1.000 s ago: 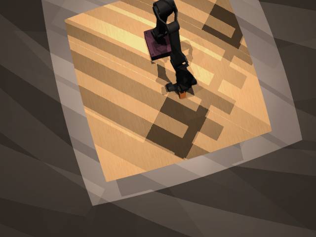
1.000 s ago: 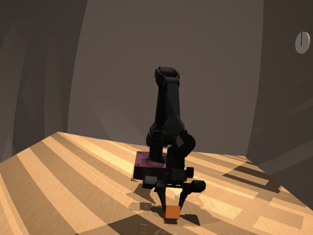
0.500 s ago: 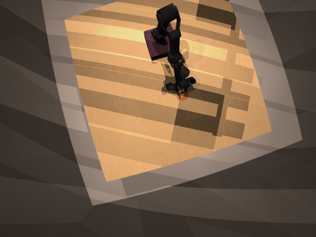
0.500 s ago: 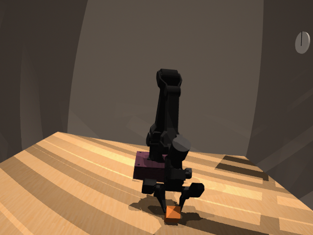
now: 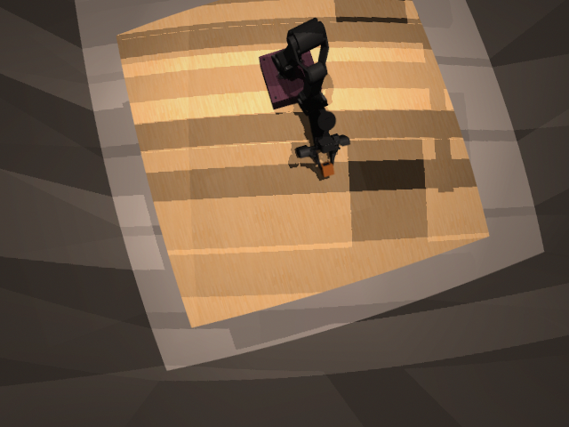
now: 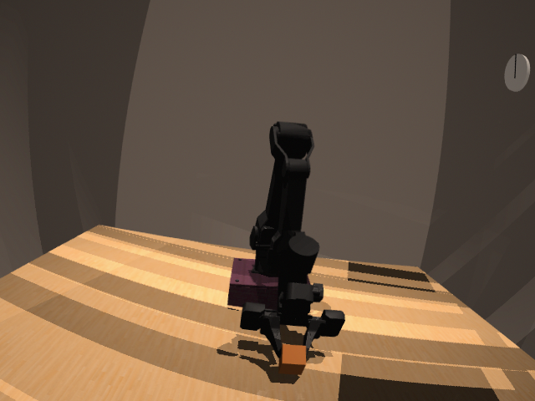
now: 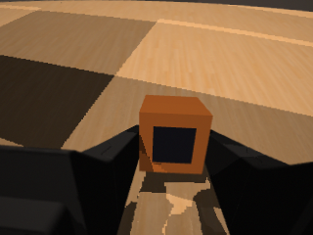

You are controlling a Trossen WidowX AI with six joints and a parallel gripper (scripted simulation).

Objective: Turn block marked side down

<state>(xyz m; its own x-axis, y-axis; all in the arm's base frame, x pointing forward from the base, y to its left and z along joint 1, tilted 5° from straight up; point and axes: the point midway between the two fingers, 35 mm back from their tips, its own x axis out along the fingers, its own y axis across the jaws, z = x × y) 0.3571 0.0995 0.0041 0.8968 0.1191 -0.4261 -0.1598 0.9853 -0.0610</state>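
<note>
An orange block (image 5: 327, 170) (image 6: 293, 355) (image 7: 171, 105) is held between the two fingertips of my gripper (image 5: 326, 166) (image 6: 293, 351) (image 7: 171, 132). The gripper is shut on it and reaches outward at a low slant. The block's dark square mark (image 7: 173, 145) faces the wrist camera, back toward the arm. The two faces seen in the exterior view are plain orange. The block is low over the wooden table (image 5: 257, 221) (image 6: 108, 341) (image 7: 220, 64), with a shadow under and beside it. Its underside is hidden, and I cannot tell whether it touches the table.
The arm stands on a dark purple base (image 5: 282, 84) (image 6: 252, 293) behind the gripper. Bands of light and shadow cross the table. A grey border (image 5: 147, 294) surrounds the table in the top view. A round white clock (image 6: 517, 72) is on the wall at the right.
</note>
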